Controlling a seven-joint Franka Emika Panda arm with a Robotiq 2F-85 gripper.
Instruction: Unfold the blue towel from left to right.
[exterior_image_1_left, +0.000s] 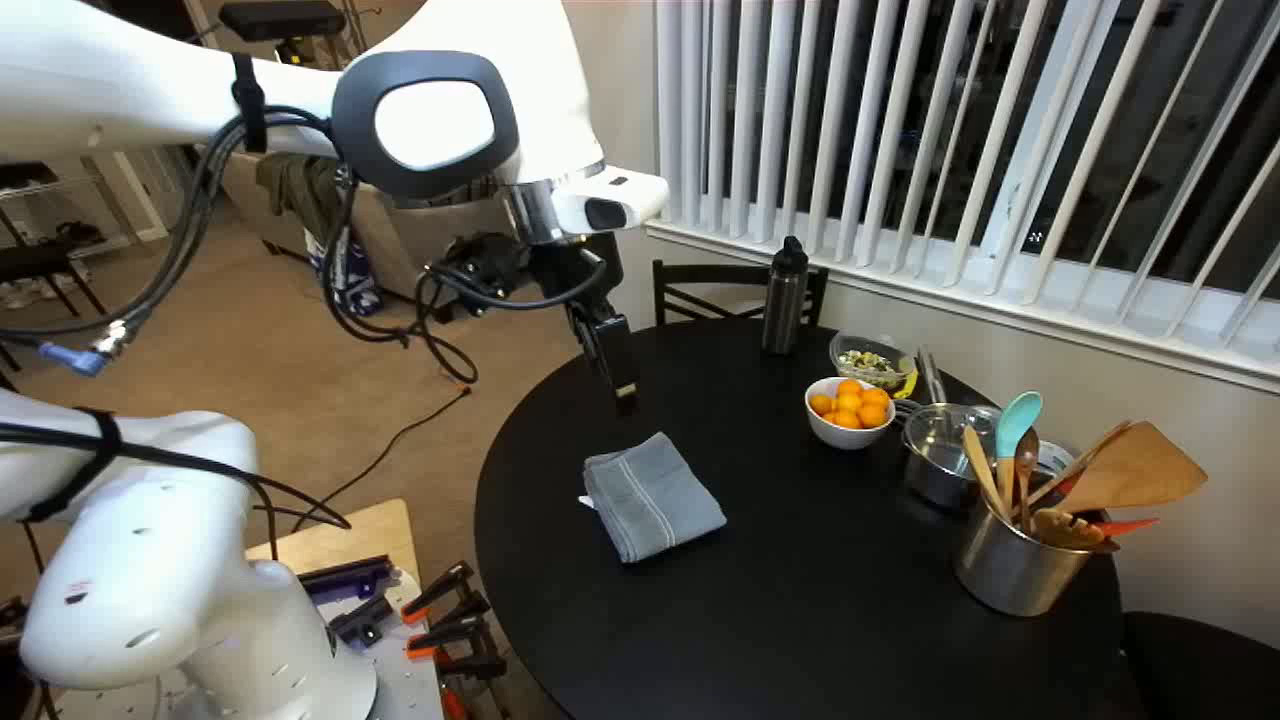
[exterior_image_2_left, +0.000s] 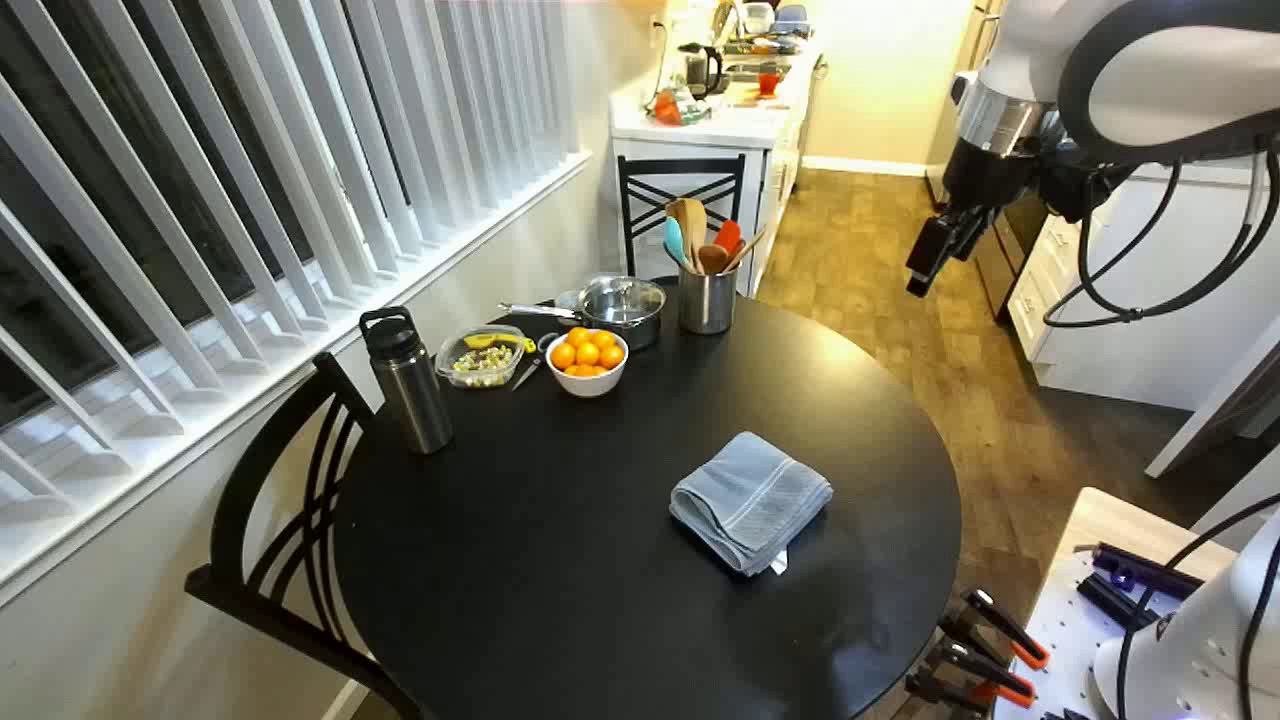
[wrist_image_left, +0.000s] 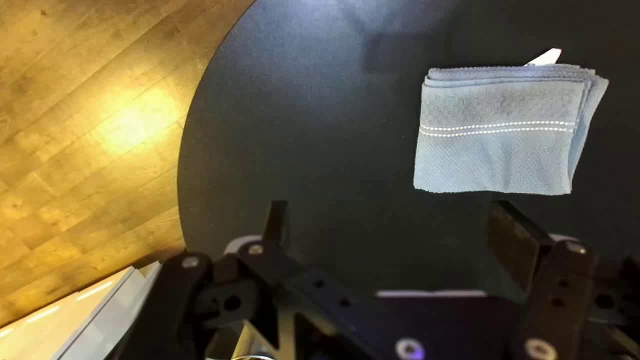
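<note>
we find the blue towel (wrist_image_left: 492, 145) at the upper right of the wrist view, folded in several layers, with two dashed white lines running across its top face. a small white tag (wrist_image_left: 546, 56) pokes out past its upper edge there. the towel lies flat on the round black surface (exterior_image_1_left: 820, 620); in an exterior view we see the towel (exterior_image_2_left: 750, 500) a little right of and below centre, a rounded fold showing on its left side.

the claw (wrist_image_left: 387, 212) is spread: we see its two fingers (wrist_image_left: 515, 240) wide apart in the lower half of the wrist view, dark surface showing between them. in an exterior view the white arm (exterior_image_1_left: 450, 30) reaches in from the upper left, and the claw hangs above the surface, higher in the frame than the towel and apart from it.

right of centre in an exterior view we see a white bowl (exterior_image_1_left: 845, 437) of oranges (exterior_image_1_left: 850, 402), with a metal pot (exterior_image_1_left: 930, 480) just beside it, and farther toward the lower right a metal canister (exterior_image_1_left: 1010, 575) of utensils (exterior_image_1_left: 1140, 470). a dark-capped metal bottle (exterior_image_1_left: 785, 310) stands upright nearer the top of that frame. in an exterior view we also see a clear container (exterior_image_2_left: 455, 352) toward the upper left and a black chair (exterior_image_2_left: 290, 632) at the lower left.
</note>
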